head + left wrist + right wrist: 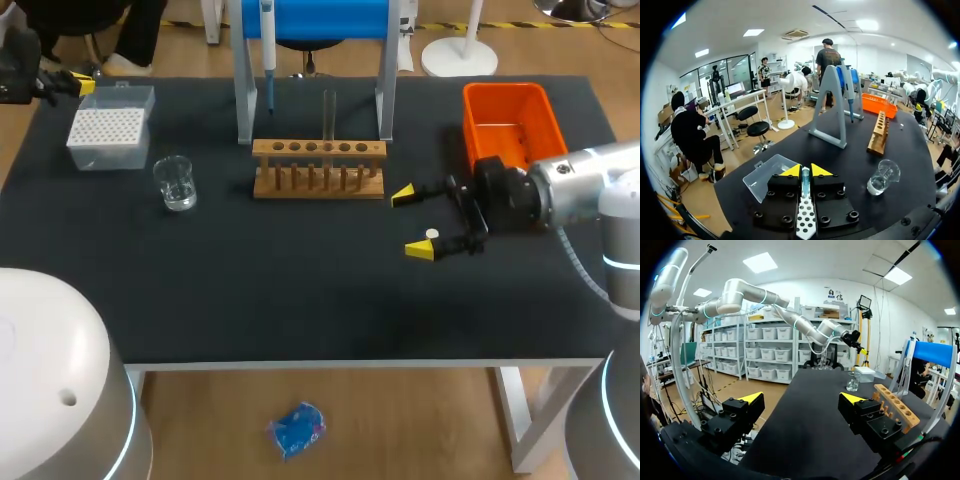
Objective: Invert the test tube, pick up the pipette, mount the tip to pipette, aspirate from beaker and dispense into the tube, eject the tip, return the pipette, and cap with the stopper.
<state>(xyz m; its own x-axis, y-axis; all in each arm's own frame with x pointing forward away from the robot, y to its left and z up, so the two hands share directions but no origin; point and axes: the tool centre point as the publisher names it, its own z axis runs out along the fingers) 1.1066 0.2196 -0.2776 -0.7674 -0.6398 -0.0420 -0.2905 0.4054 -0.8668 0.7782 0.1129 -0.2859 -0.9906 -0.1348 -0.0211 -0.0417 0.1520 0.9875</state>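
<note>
Tube [328, 112] stands upright in the rack [318, 165], a little ahead of the right gripper [412, 222] and off to one side of its fingers. Those fingers are spread wide and grip nothing. A small white stopper [432, 234] lies on the table well below them. Pipette [268, 50] hangs on the stand [243, 90] beyond the rack. The left gripper [805, 171] has its fingers drawn together, tips nearly meeting. The tip box [110, 127] is just ahead of them, and the beaker [882, 177] stands ahead and to one side.
</note>
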